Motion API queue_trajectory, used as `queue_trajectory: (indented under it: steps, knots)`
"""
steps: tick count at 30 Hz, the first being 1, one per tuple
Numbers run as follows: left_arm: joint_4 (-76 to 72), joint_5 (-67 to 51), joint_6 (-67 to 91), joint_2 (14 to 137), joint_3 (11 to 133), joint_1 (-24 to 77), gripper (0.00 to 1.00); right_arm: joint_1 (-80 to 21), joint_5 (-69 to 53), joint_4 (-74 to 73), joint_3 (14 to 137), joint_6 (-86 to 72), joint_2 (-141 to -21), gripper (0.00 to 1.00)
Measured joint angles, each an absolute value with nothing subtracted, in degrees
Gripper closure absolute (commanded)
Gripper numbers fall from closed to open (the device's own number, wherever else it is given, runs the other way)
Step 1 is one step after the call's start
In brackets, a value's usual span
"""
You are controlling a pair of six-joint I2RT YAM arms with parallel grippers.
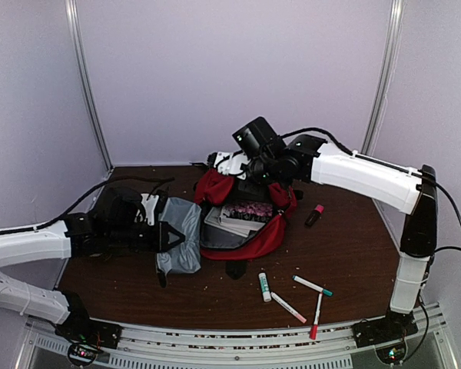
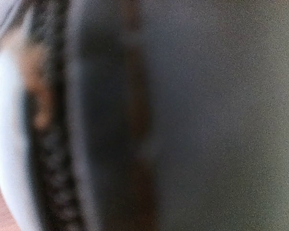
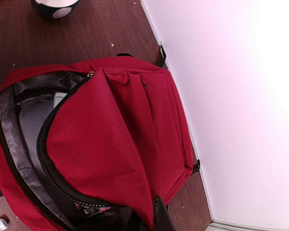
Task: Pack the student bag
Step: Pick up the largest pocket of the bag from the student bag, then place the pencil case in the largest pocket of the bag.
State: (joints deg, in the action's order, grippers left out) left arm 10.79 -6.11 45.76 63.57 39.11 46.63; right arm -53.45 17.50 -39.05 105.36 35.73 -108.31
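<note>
My right fingers (image 3: pixel 160 219) are clenched on the red front of the bag (image 3: pixel 120 139), which lies open toward the back of the table (image 1: pixel 353 254). My left fingers (image 1: pixel 169 236) pinch grey zippered fabric (image 1: pixel 186 219) at the bag's left side.

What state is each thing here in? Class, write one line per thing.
student bag: unzipped, main compartment gaping, a book inside.
right gripper: shut on the student bag's red front flap.
left gripper: shut on grey fabric beside the bag.
markers: capped, lying loose on the table.
</note>
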Motion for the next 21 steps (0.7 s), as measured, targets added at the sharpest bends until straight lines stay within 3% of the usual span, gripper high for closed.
queue_trajectory:
  steps: [13, 21]
  knots:
    - [-23.70, -20.45, 60.86, 89.65, 41.17, 48.71, 1.00, -52.51, 13.93, -40.77, 107.70, 27.68, -108.01, 1.00]
    - [-32.47, -24.88, 67.09, 99.13, 49.08, 48.69, 1.00, -52.23, 10.98, -41.87, 108.62, 25.36, -107.98, 1.00]
